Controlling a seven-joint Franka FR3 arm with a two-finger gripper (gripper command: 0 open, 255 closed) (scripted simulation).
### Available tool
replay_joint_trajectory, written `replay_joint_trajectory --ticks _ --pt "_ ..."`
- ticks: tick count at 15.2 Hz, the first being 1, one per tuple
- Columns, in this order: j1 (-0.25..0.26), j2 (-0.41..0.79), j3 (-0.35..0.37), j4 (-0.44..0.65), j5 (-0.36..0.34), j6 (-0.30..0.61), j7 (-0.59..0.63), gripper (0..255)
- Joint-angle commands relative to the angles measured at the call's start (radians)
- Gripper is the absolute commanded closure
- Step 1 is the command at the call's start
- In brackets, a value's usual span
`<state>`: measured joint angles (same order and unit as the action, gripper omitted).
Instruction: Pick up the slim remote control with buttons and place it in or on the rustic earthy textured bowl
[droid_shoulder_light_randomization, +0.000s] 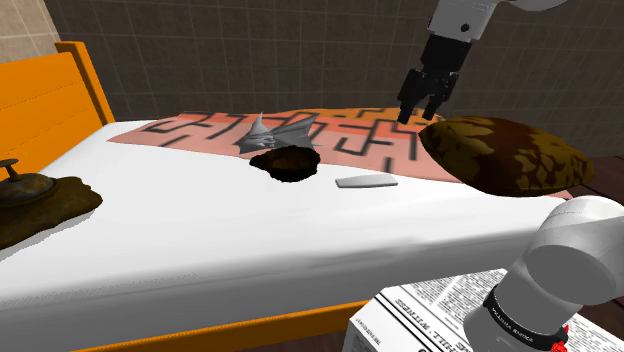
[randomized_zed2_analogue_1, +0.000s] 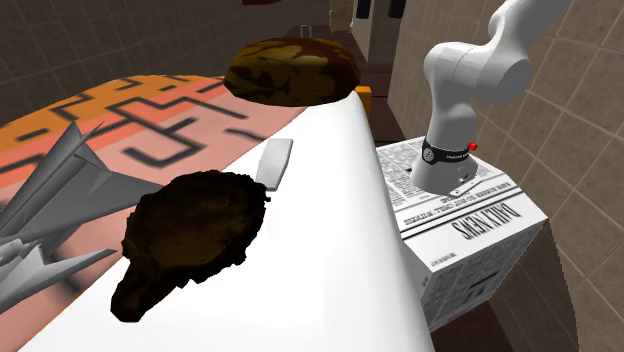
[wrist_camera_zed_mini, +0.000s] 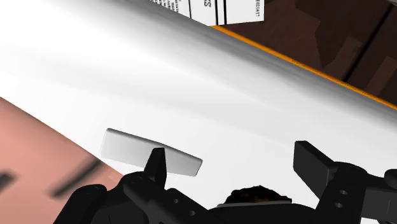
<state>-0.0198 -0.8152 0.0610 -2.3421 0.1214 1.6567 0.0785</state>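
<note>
The remote (droid_shoulder_light_randomization: 365, 181) lies flat on the white sheet of the bed (droid_shoulder_light_randomization: 200, 230), a pale grey slab just beside the edge of the patterned pink blanket (droid_shoulder_light_randomization: 340, 135) and near the bowl (droid_shoulder_light_randomization: 287, 163), but apart from it. There is one bowl, dark brown and rough. It sits where the sheet meets the blanket, and the remote is outside it. Just behind the bowl stands one grey spiky model (droid_shoulder_light_randomization: 275, 132) on the blanket. One big mottled brown cushion (droid_shoulder_light_randomization: 505, 155) rests at the shoulder view's right, beyond the remote, close under the gripper (droid_shoulder_light_randomization: 418, 118). The gripper hangs in the air over the blanket with its jaws apart and nothing between them. In the wrist view the remote (wrist_camera_zed_mini: 149, 151) sits just past one finger (wrist_camera_zed_mini: 156, 167), not touching it, and a bit of the bowl (wrist_camera_zed_mini: 254, 194) shows between the two fingers. At the shoulder view's far left lies a brown lump (droid_shoulder_light_randomization: 50, 205) with a small dark thing on top that I cannot identify. The stand (randomized_zed2_analogue_1: 470, 230), covered in newsprint, is beside the orange bed frame (droid_shoulder_light_randomization: 250, 325).
</note>
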Motion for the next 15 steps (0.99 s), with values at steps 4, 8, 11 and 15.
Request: replay_joint_trajectory --ticks 4,8,11,15 --pt "0.028 0.042 -0.056 -0.052 -0.041 0.072 -0.162 0" --pt "0.063 0.126 -0.129 -0.096 -0.093 0.174 -0.374 0" --pt "0.088 0.209 -0.182 -0.11 -0.128 0.254 -0.53 0" --pt "0.123 0.341 -0.244 -0.104 -0.161 0.361 -0.734 0"
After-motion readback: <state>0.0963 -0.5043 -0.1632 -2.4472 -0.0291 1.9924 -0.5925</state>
